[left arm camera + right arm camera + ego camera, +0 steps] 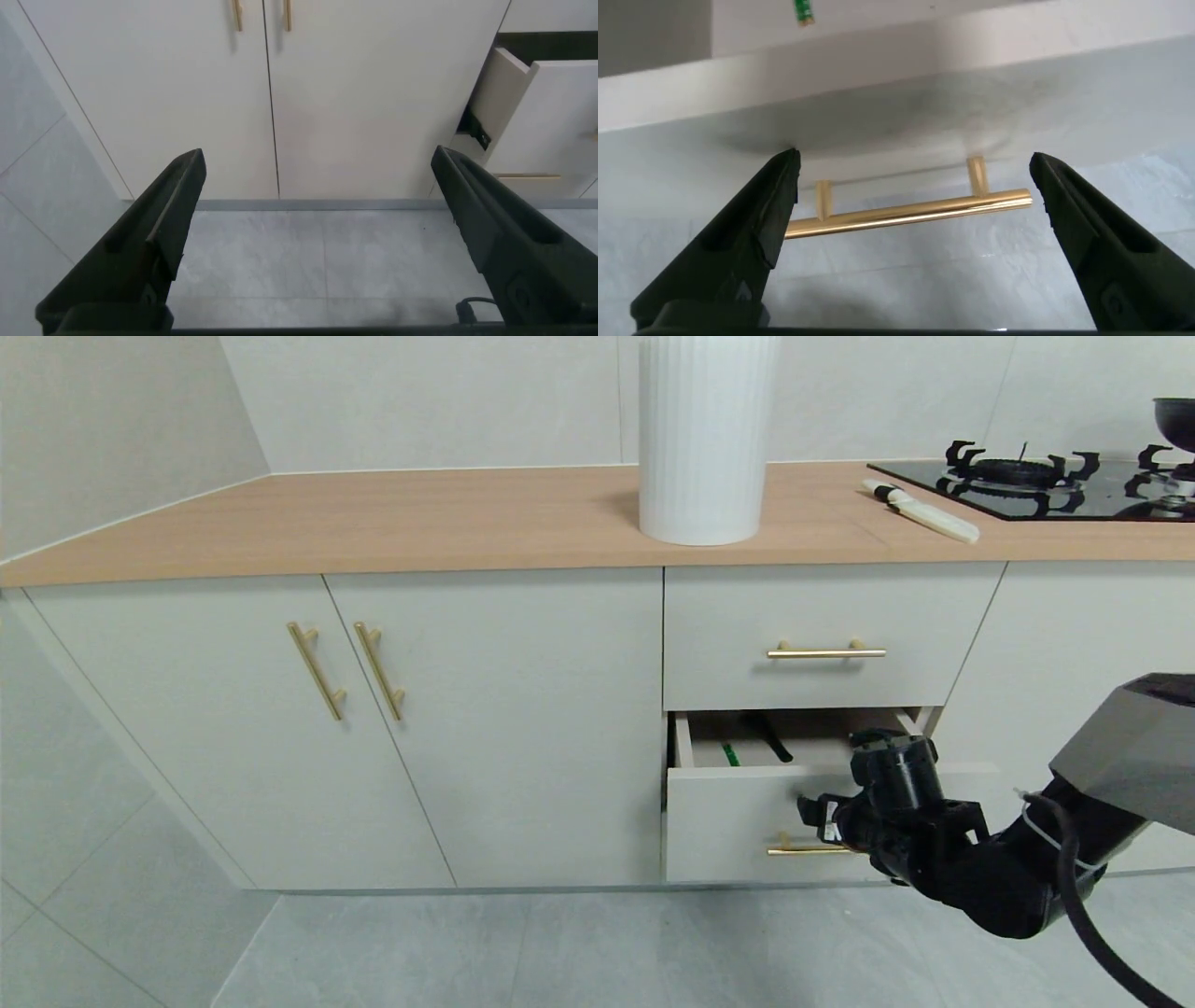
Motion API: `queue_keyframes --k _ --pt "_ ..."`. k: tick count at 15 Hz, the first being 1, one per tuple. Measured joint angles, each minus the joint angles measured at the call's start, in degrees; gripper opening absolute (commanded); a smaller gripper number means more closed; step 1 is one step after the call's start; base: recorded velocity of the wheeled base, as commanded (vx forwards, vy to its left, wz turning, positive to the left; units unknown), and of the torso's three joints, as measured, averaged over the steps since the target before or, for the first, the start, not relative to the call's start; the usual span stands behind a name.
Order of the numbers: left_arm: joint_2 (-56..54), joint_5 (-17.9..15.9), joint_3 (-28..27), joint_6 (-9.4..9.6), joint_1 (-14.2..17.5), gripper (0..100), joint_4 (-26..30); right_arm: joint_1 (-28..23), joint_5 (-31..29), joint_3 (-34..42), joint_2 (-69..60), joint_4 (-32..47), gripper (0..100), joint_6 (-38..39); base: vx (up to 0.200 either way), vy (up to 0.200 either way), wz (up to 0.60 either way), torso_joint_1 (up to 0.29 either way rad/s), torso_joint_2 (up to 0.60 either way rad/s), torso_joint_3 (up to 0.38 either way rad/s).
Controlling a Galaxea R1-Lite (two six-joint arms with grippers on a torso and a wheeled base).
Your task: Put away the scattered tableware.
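the wooden table [420, 523] runs across the upper half of the head view, above shut pale cabinet doors [485, 728]. a tall white ribbed jar [707, 439] stands at upper centre and a black hob [1036, 485] sits at upper right. at lower centre-right the lower drawer [738, 821] stands pulled partway out, likely so tableware can go in. the upper drawer [822, 616] is shut.

the right claw [913, 168] is released. its fingers are spread to either side of the drawer's gold handle [906, 213] in the middle of the right wrist view, near it but not gripping. i judge that this suits working the drawer.

the left claw [318, 159] is also released and holds nothing. it hangs low over the floor [308, 252] before the cabinet doors, seemingly out of the way.

the task's thing lying out is a white knife [920, 511], on the table just beside the hob at upper right. inside the lower drawer lie a dark utensil [767, 735] and a green-tipped one [728, 753], already stored.
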Motion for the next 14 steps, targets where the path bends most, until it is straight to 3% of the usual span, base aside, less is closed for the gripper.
queue_keyframes --k 14 --pt "0.0 0.0 0.0 0.01 0.02 100 -0.01 -4.52 0.01 -7.0 6.83 -3.44 100 -2.02 0.0 0.0 0.0 0.0 0.0 0.0"
